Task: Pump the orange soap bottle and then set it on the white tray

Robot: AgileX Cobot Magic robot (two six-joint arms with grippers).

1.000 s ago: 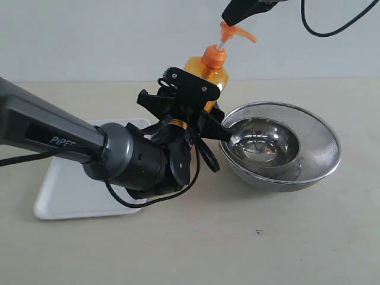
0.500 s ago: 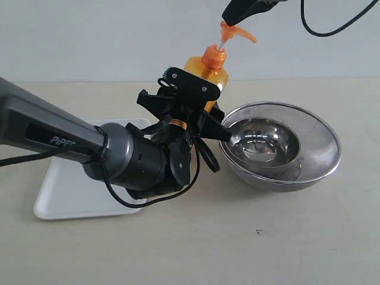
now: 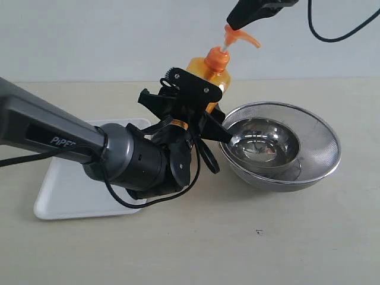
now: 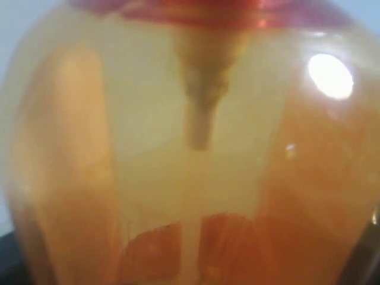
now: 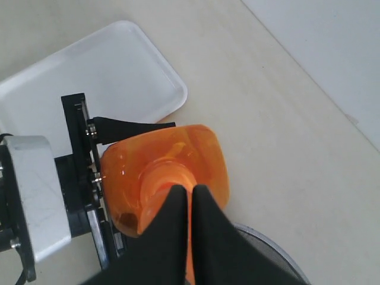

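The orange soap bottle (image 3: 215, 72) is held up off the table and leans slightly, with its orange pump head (image 3: 241, 37) on a white stem. My left gripper (image 3: 208, 111) is shut on the bottle's body, which fills the left wrist view (image 4: 196, 154) as a blur. My right gripper (image 3: 233, 25) is shut, its black fingertips (image 5: 178, 199) pressed together on top of the pump head, over the bottle (image 5: 163, 157). The white tray (image 3: 68, 193) lies flat on the table at the left, partly behind my left arm, and its corner shows in the right wrist view (image 5: 113, 74).
A round steel mesh bowl (image 3: 323, 148) with a smaller steel bowl inside stands right of the bottle, its rim just visible in the right wrist view (image 5: 270, 252). My thick left arm (image 3: 53, 139) crosses over the tray. A black cable hangs at top right.
The bottle and its pump head have shifted slightly to the right, and my right gripper has moved right with them. The left arm barely moved.
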